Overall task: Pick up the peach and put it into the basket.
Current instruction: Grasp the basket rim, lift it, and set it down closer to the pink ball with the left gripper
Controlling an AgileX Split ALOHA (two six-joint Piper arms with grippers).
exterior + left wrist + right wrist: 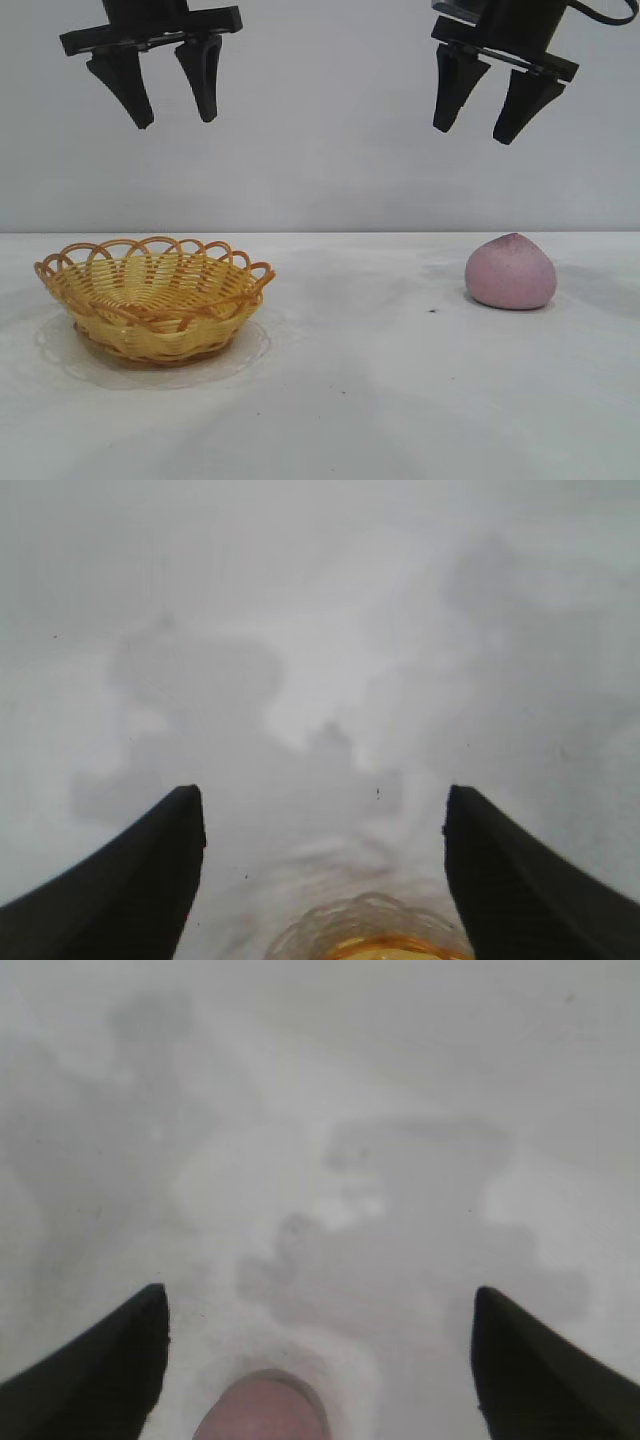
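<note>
1. Woven yellow wicker, the oval basket [155, 300] with its looped orange-brown rim sits at 8 o'clock on the white table [400, 400].
2. Matte, pink-mauve and rounded with a small tip, the peach [510, 272] rests at 3 o'clock, well apart from it.
3. High above the basket, the left gripper [170, 95] hangs with fingers spread; its wrist view catches only the basket's rim [370, 935].
4. High above the peach, the right gripper [485, 105] hangs spread too; its wrist view shows the peach's top [262, 1410].

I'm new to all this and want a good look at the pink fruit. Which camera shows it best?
The exterior view: the dusty pink rounded peach sits whole on the white table, below the open right pincer. The right wrist view catches only its top at the frame's edge. The left wrist view does not show it.
</note>
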